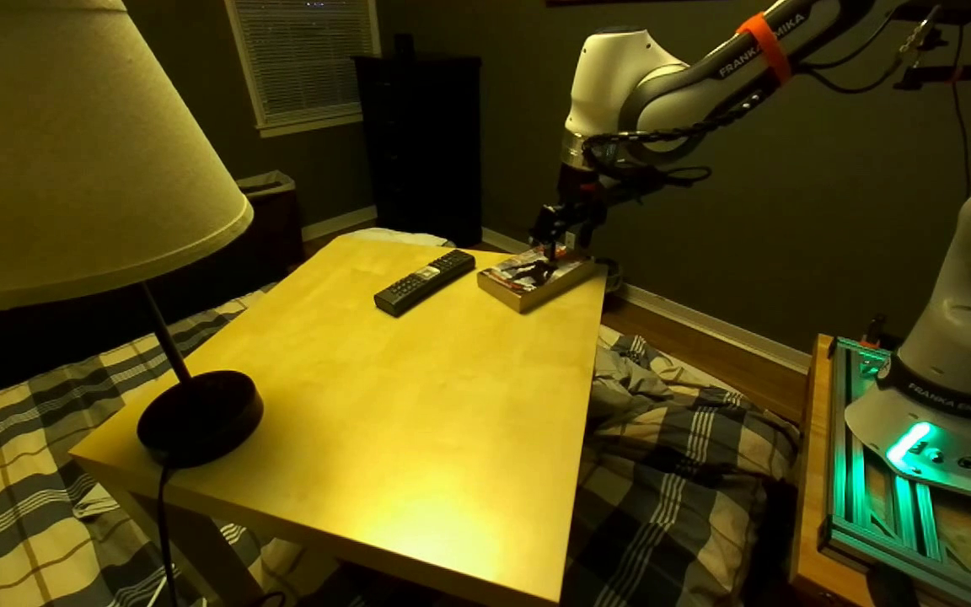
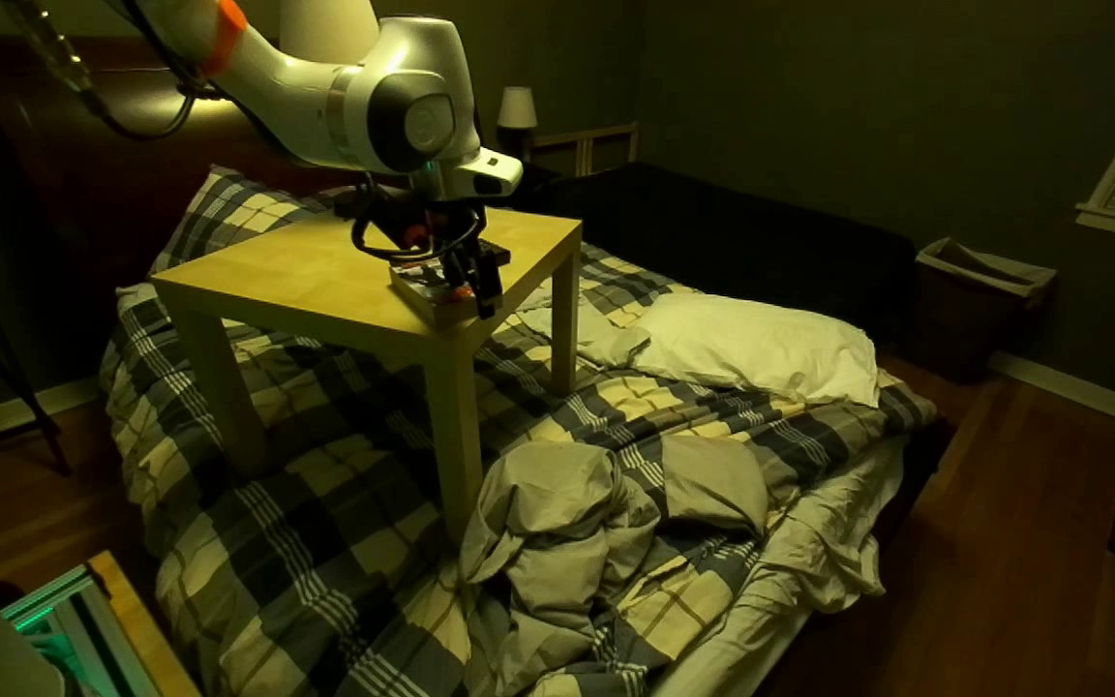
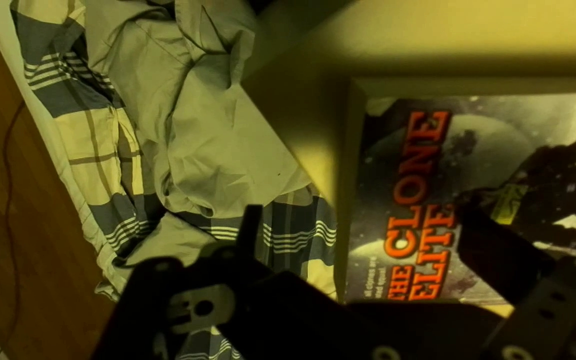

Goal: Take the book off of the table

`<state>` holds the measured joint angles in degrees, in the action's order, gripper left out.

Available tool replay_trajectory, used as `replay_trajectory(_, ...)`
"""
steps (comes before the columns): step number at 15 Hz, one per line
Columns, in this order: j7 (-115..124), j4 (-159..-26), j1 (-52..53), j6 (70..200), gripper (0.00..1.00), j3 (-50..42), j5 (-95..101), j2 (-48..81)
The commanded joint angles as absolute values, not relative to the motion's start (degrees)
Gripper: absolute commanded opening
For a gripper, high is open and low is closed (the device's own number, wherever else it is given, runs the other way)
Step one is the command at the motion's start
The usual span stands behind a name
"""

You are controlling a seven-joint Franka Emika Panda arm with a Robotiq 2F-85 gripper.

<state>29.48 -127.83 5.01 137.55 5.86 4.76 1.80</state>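
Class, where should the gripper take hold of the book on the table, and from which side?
Probably best: pinch the book through its thickness at the corner reaching the edge of the table, coming level from beyond that edge. It lies flat; the wrist view shows the edge passing under that corner, suggesting an overhang.

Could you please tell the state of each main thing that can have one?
Gripper: open
Book: closed, flat, front cover up
Table: upright
Remote: flat, buttons up
Lamp on the table: upright; lit or not, unclear
Blinds: lowered
Robot base light: lit green
Bedding: rumpled
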Motion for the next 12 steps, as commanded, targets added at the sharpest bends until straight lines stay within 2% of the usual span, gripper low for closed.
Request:
replay_trajectory(1, 26.1, -129.8, 4.7, 140.2, 1.0, 5.0, 1.7, 2.2)
replay_trajectory(12, -0.6, -133.5, 3.1, 149.0, 1.0, 4.9, -30.3, 3.3)
